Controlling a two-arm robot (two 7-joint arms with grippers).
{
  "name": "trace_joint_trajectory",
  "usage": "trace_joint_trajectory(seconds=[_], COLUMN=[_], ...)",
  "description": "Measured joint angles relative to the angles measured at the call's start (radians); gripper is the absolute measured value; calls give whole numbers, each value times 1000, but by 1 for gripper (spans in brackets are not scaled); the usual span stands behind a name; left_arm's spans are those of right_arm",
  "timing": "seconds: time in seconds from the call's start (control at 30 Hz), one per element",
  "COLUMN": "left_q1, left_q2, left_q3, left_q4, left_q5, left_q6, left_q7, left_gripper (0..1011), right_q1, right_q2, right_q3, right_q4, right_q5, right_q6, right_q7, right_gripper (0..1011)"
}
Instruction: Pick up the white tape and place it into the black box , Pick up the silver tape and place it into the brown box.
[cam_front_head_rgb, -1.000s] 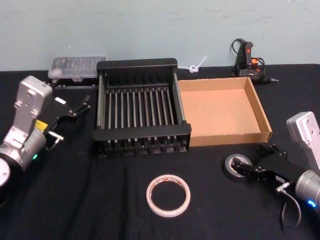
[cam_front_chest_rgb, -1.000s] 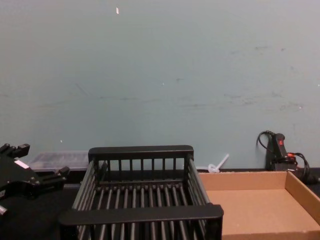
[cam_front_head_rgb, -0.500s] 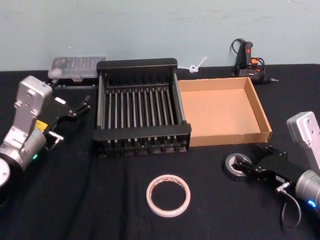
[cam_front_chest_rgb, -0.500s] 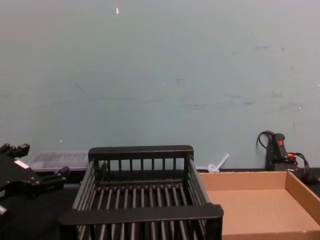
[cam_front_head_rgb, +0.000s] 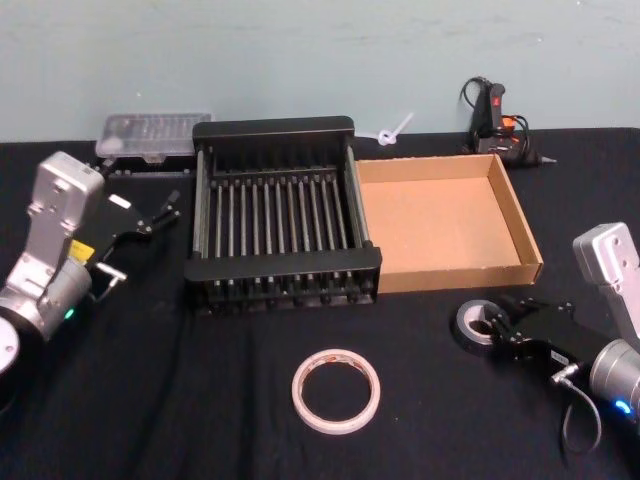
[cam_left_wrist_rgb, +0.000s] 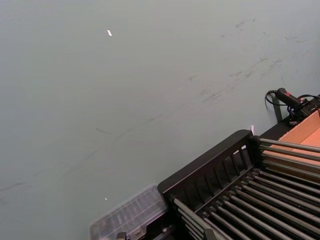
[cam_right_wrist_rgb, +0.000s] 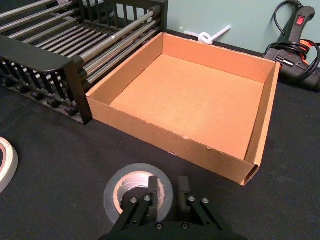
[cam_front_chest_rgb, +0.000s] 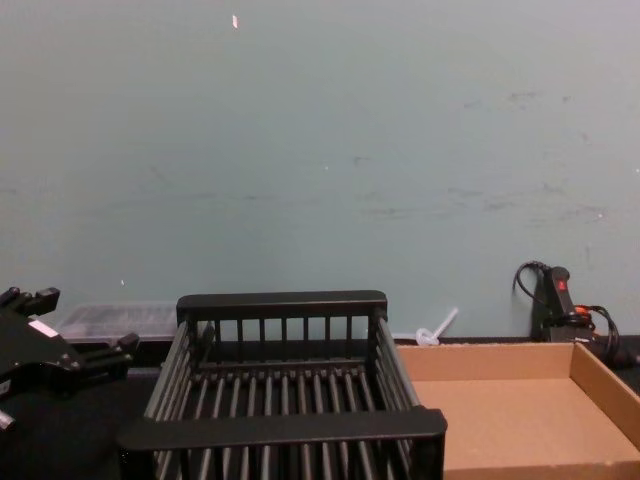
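The silver tape (cam_front_head_rgb: 475, 325) lies flat on the black cloth just in front of the brown box (cam_front_head_rgb: 460, 272), near its right corner. My right gripper (cam_front_head_rgb: 497, 328) is shut on the roll's wall. In the right wrist view one finger (cam_right_wrist_rgb: 142, 200) stands inside the core of the silver tape (cam_right_wrist_rgb: 135, 190) and the other presses its outer side. The white tape (cam_front_head_rgb: 336, 390) lies flat in front of the black box (cam_front_head_rgb: 285, 262), untouched; its edge (cam_right_wrist_rgb: 5, 160) shows in the right wrist view. My left gripper (cam_front_head_rgb: 165, 210) hovers open left of the black box.
A clear plastic case (cam_front_head_rgb: 155, 135) sits behind the black box's left corner. A glue gun (cam_front_head_rgb: 497, 120) with its cable and a white plastic piece (cam_front_head_rgb: 390, 130) lie behind the brown box. Black box and brown box stand side by side, touching.
The right gripper's fingers have closed from wide open onto the silver tape's wall, and the roll has slid slightly toward the brown box. The left arm has not moved.
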Motion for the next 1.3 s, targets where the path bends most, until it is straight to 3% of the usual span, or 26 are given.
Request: trace_joint_trajectory(seconds=[0.2, 0.57, 1.03, 1.3], left_q1=[0, 0, 0, 0], left_q2=[0, 0, 0, 0], left_q3=[0, 0, 0, 0], left_q4=[0, 0, 0, 0], left_q5=[0, 0, 0, 0], left_q6=[0, 0, 0, 0], left_q7=[0, 0, 0, 0], left_gripper=[1001, 1001, 1001, 1001], right_q1=[0, -4, -20, 9], right_q2=[0, 5, 51, 74], right_q3=[0, 3, 29, 44], right_q4=[0, -8, -91, -115], right_q5=[1, 2, 23, 40], right_q6=[0, -5, -17, -25], right_q7=[0, 13, 55, 71], right_gripper=[148, 146, 146, 146])
